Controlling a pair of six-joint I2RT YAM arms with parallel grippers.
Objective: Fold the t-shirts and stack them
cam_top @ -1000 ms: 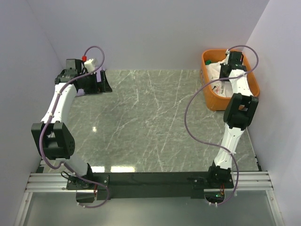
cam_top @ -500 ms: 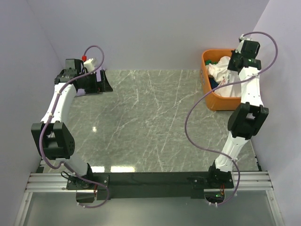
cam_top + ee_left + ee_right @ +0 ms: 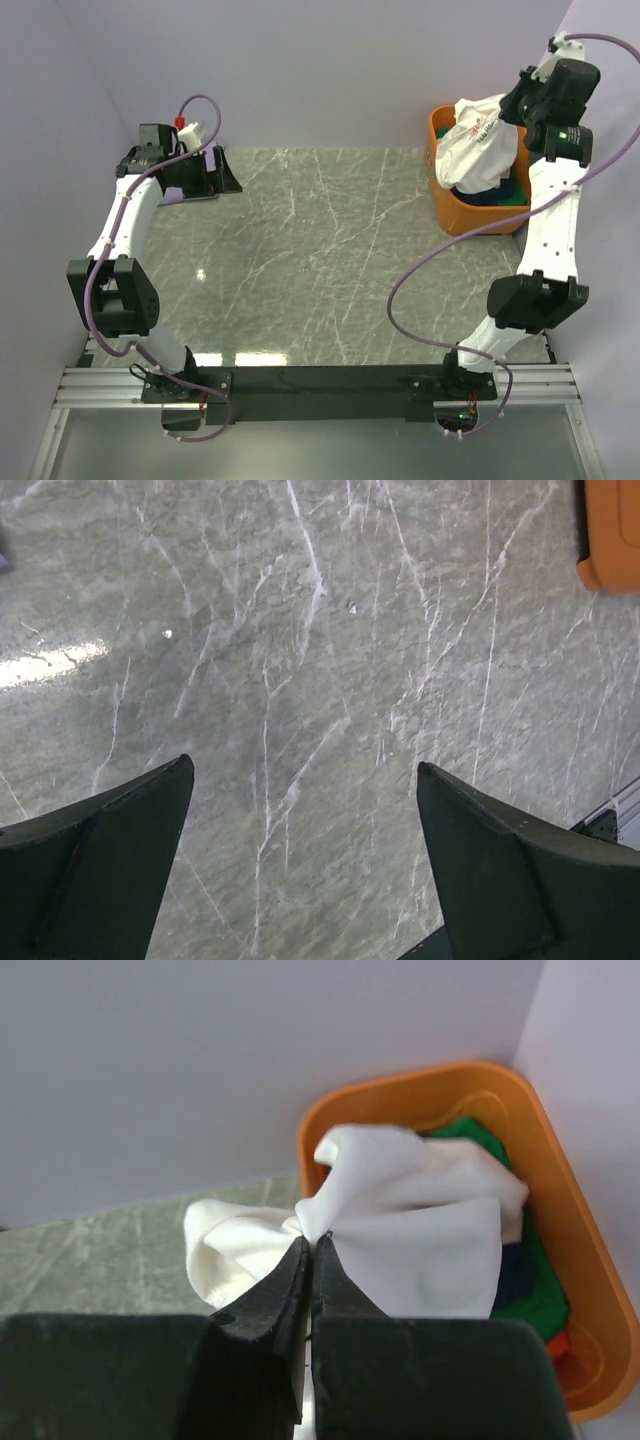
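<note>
A white t-shirt [image 3: 478, 150] with a little red lettering hangs bunched above the orange tub [image 3: 447, 207] at the back right. My right gripper [image 3: 313, 1237] is shut on a pinch of its cloth [image 3: 400, 1220], raised high over the tub. Green [image 3: 537, 1285] and dark blue [image 3: 514, 1272] t-shirts lie in the tub beneath it. My left gripper [image 3: 303, 775] stands open over bare marble at the back left [image 3: 215, 172], with nothing between its fingers. A lavender scrap [image 3: 170, 197] peeks out beside the left arm.
The orange tub [image 3: 575, 1230] sits in the back right corner against the walls. The marble tabletop [image 3: 320, 260] spreads between the two arms. Walls close in the left, back and right sides.
My right gripper has shut on the white t-shirt down in the tub and risen high, drawing the shirt up out of the tub. The left arm has stayed still.
</note>
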